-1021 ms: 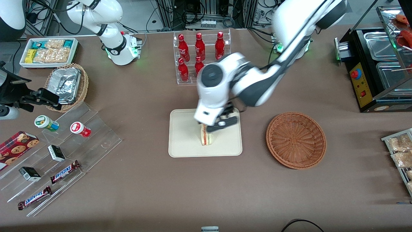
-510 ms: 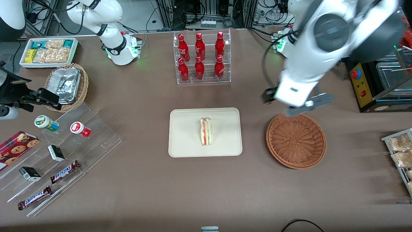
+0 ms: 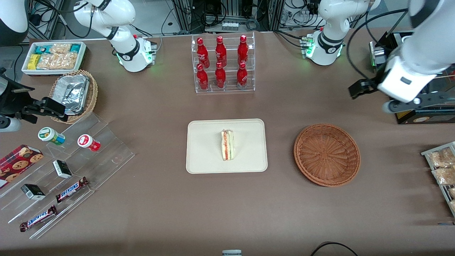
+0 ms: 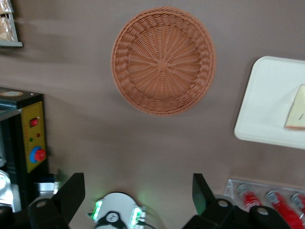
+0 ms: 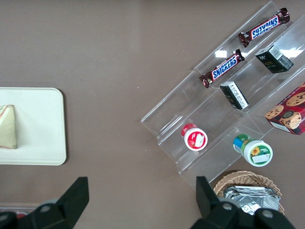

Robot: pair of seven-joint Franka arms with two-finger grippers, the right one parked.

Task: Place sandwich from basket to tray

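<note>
The sandwich [image 3: 227, 145], a white wedge with red and green layers, lies on its own in the middle of the cream tray [image 3: 202, 149]. The reddish-brown wicker basket [image 3: 327, 154] sits beside the tray toward the working arm's end, with nothing in it. My gripper [image 3: 398, 101] hangs high above the table, farther from the front camera than the basket, close to the black machine. In the left wrist view my gripper [image 4: 137, 188] is open with nothing between its fingers; the basket [image 4: 163, 59], the tray [image 4: 267, 105] and an edge of the sandwich [image 4: 298, 114] show below.
A clear rack of red bottles [image 3: 222, 64] stands farther from the camera than the tray. A black machine [image 3: 408, 81] and a snack rack [image 3: 440, 170] sit at the working arm's end. Acrylic steps with candy bars [image 3: 64, 167] and a foil-filled tan basket [image 3: 73, 94] lie toward the parked arm's end.
My gripper has let go of the sandwich on the tray, lifted, and swung past the basket toward the working arm's end. The sandwich stays where it was set.
</note>
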